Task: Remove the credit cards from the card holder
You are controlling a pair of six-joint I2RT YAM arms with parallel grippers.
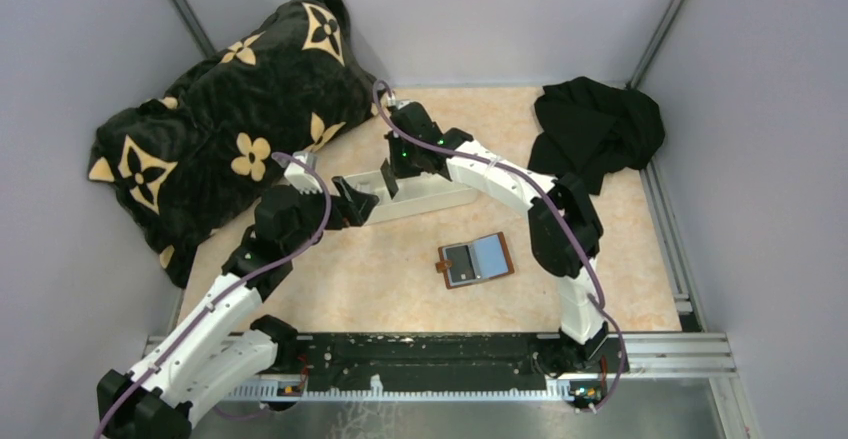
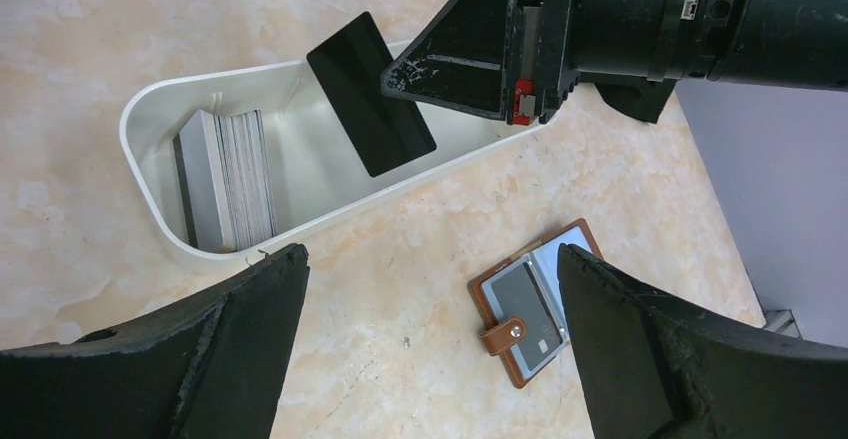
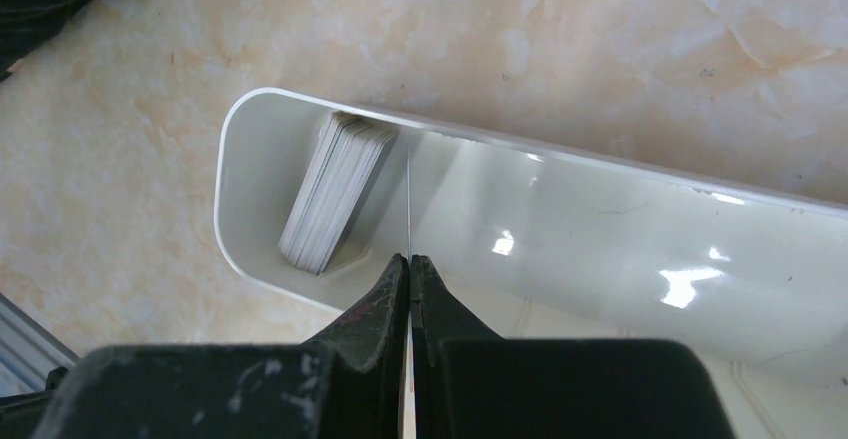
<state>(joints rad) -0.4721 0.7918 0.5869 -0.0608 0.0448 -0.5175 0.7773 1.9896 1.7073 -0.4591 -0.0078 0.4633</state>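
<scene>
The brown card holder (image 1: 476, 260) lies open on the table, and the left wrist view shows a grey credit card (image 2: 528, 311) in the card holder's (image 2: 502, 338) pocket under the snap strap. My right gripper (image 1: 389, 177) is shut on a dark credit card (image 2: 370, 94), holding it on edge over the white tray (image 1: 437, 195). That card (image 3: 409, 194) shows edge-on past the right gripper (image 3: 410, 259). A stack of cards (image 2: 225, 181) leans at the tray's end. My left gripper (image 2: 432, 257) is open and empty, beside the tray and left of the holder.
A black pillow with gold flowers (image 1: 230, 124) fills the far left corner. A black cloth (image 1: 597, 124) lies crumpled at the far right. A metal rail (image 1: 450, 361) runs along the near edge, and grey walls close in on three sides.
</scene>
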